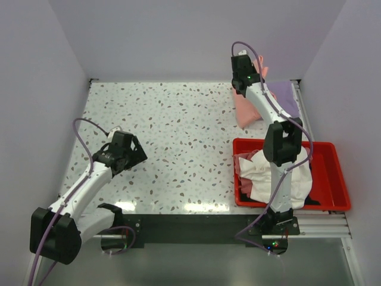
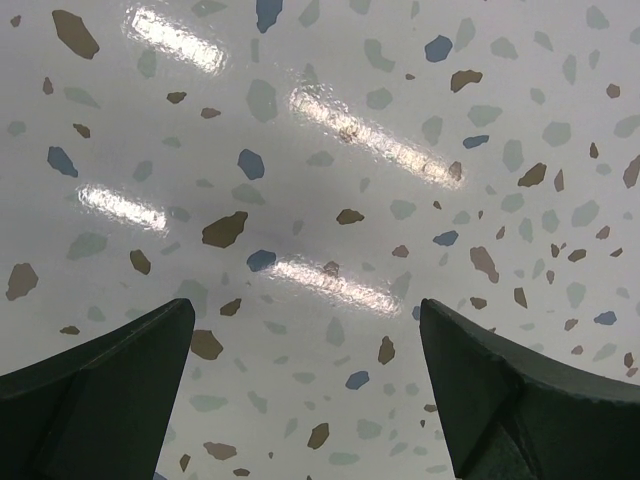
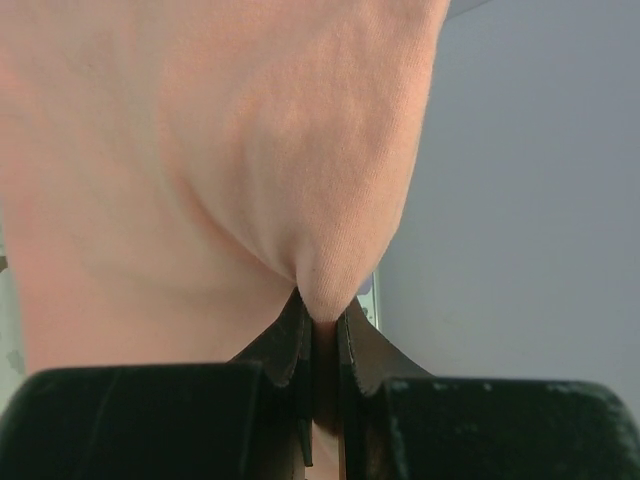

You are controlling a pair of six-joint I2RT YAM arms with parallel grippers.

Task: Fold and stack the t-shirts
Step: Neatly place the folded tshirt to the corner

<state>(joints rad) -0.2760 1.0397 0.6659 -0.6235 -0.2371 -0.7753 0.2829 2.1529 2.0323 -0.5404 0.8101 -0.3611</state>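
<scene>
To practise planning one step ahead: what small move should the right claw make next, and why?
Probably draw the salmon-pink tee to the right, over the purple one, to stack it. The right claw is shut on a fold of it at the far edge; the left claw hangs open, empty.

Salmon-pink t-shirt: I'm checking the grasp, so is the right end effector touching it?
Touching. The right wrist view shows the right end effector closed on a pinched fold of the salmon-pink t-shirt.
</scene>
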